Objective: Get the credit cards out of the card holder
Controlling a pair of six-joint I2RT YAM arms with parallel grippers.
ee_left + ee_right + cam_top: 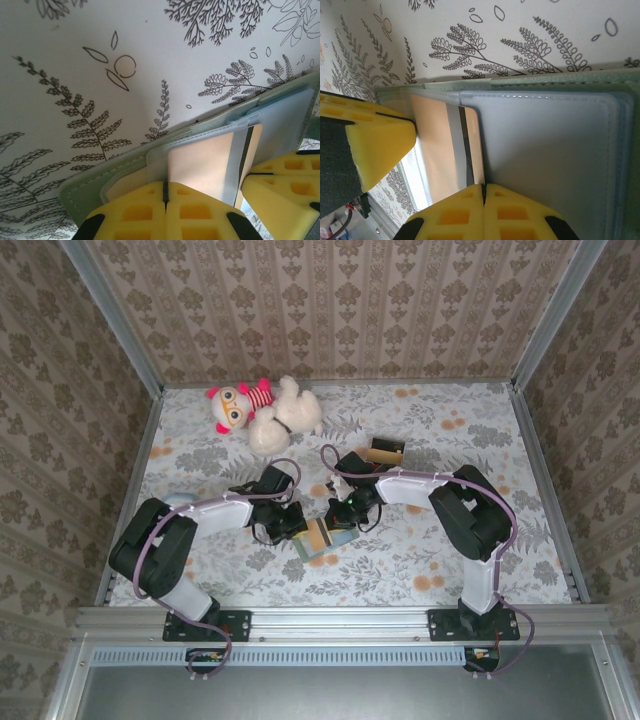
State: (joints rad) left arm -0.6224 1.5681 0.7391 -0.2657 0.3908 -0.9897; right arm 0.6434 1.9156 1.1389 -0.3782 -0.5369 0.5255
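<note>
The grey-green card holder (322, 545) lies open on the flowered table between both grippers. A tan credit card (200, 160) with a grey band and a dark stripe lies in its clear sleeve, and also appears as the tan card (432, 145). My left gripper (164, 192) is shut on that card's near edge, at the sleeve's corner. My right gripper (484, 189) is shut on the edge of the card holder's pale blue-grey flap (545, 150), right beside the card. From above, the left gripper (292, 524) and the right gripper (340, 514) almost touch over the card holder. Other cards are hidden.
A small tan and dark brown box (385, 451) lies behind the right arm. A white and red plush toy (265, 410) sits at the back left. The table is walled by patterned panels, with a metal rail along the near edge.
</note>
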